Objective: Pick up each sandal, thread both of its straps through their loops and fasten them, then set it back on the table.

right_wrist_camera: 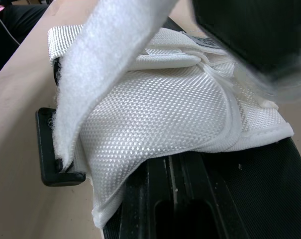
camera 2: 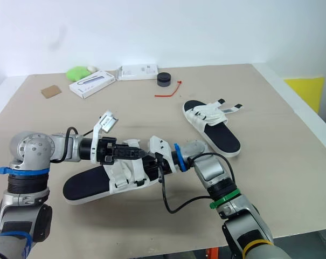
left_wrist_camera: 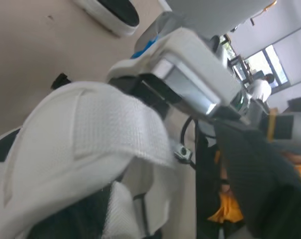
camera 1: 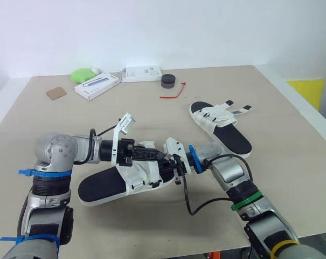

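Near sandal (camera 1: 106, 186) at the worktop's (camera 1: 152, 108) front, both grippers at its straps.
Left gripper (camera 1: 144, 154) and right gripper (camera 1: 171, 161) crowd the upper; cannot tell either's jaws. Risk: loose strap (right_wrist_camera: 98, 55) slips beside the black loop (right_wrist_camera: 50, 149) (right wrist view shows both, but not whether the strap is threaded; the head views, arms in front, don't). Far sandal (camera 1: 227, 132) lies unfastened, well apart.

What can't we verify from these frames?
- Near sandal, strap fastening: in the head views the left gripper and right gripper cover it.
- Black loop: in the right wrist view the white strap hides whether it is threaded.
- White box: print too small to read.
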Robot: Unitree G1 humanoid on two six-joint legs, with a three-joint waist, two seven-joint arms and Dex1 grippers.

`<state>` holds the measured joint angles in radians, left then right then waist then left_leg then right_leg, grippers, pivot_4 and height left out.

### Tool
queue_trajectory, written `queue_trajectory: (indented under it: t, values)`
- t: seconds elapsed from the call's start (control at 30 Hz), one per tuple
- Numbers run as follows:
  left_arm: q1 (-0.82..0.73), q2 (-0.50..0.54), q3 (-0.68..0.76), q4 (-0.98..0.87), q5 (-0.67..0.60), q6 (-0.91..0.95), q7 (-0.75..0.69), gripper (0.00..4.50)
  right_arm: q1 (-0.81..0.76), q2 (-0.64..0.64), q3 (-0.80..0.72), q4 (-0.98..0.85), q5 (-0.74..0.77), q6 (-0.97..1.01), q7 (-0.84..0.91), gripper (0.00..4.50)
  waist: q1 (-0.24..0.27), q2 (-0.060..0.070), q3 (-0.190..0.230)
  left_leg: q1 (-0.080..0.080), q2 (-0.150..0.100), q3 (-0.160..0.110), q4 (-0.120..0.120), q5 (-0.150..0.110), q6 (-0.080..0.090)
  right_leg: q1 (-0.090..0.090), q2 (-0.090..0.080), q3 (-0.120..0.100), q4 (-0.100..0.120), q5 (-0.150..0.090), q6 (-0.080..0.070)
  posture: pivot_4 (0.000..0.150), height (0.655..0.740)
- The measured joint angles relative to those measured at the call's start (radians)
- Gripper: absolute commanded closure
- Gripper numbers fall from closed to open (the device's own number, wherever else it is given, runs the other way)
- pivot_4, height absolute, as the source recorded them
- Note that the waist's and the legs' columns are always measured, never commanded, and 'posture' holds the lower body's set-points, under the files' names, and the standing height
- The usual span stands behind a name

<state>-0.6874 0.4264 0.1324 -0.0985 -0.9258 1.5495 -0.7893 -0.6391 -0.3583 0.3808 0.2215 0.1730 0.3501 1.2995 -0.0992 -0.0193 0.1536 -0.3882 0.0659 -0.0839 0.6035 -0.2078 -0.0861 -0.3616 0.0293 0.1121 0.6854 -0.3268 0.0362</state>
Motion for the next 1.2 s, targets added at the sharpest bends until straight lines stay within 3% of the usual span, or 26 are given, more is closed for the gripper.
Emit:
queue_trajectory:
  t: [0.07,0.1,0.13,0.33,0.73,1.2]
  values:
    - [0.006,0.0,0.001,-0.013,-0.014,0.004,0.009,3.74,0.0,0.0,0.0,0.001,0.0,0.0,0.0,4.5,0.0,0.0,0.0,0.0,0.0,0.0,0.0,0.001,-0.002,0.0,0.0,0.0,0.0,0.0,0.0,0.15,0.74]
    - [0.012,0.0,0.0,-0.024,-0.019,0.005,0.015,4.31,-0.001,0.0,0.0,0.001,0.0,0.0,0.0,4.5,0.0,0.0,0.0,0.0,0.0,0.0,-0.001,0.001,-0.003,0.0,0.0,0.0,0.0,0.0,0.0,0.15,0.74]
    - [0.021,0.0,0.0,-0.037,-0.022,0.004,0.019,4.44,-0.001,0.0,0.0,0.002,0.0,0.0,-0.001,4.5,0.0,0.0,0.0,0.0,0.0,0.0,-0.001,0.001,-0.003,0.0,0.0,0.0,0.0,0.0,0.0,0.15,0.74]
    - [0.051,0.015,-0.02,-0.079,-0.031,-0.023,0.019,4.44,-0.001,0.0,-0.001,0.003,0.0,0.0,-0.001,4.5,0.0,0.0,0.0,0.0,0.0,0.0,-0.001,0.002,-0.005,0.0,-0.001,0.0,0.0,0.001,0.001,0.15,0.74]
    - [0.187,0.125,-0.256,-0.225,0.1,-0.362,-0.066,4.44,0.0,0.0,-0.002,0.002,0.001,0.001,-0.002,4.5,0.0,0.0,0.0,0.001,0.0,0.0,-0.002,0.002,-0.01,0.0,-0.001,0.001,0.0,0.001,0.001,0.15,0.74]
    - [0.179,0.132,-0.287,-0.147,0.205,-0.516,-0.085,4.44,0.0,0.0,-0.003,0.002,0.001,0.001,-0.01,4.5,0.0,-0.001,0.0,0.0,-0.001,0.0,-0.002,0.002,-0.01,-0.001,-0.001,0.001,0.0,0.001,0.002,0.15,0.74]
